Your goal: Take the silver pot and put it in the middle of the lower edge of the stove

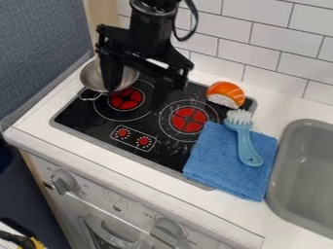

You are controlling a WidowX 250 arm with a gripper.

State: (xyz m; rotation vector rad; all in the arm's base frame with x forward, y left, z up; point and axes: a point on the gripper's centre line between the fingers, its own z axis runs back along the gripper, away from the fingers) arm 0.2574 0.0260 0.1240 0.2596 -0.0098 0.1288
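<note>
Your gripper [135,83] hangs over the upper left of the stove [98,125], its 2 fingers spread apart and released, 1 of them in front of the silver pot [92,77]. You have that pot at the stove's upper left corner, while 1 brush [244,141] lies on the blue cloth [214,158] at the right.

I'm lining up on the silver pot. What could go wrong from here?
The open gripper has one finger overlapping the silver pot in this view, so an off-center close could shove or tip it. At set-down, drifting right might land the pot on the blue towel, which covers the right part of the stove's lower edge.
</note>
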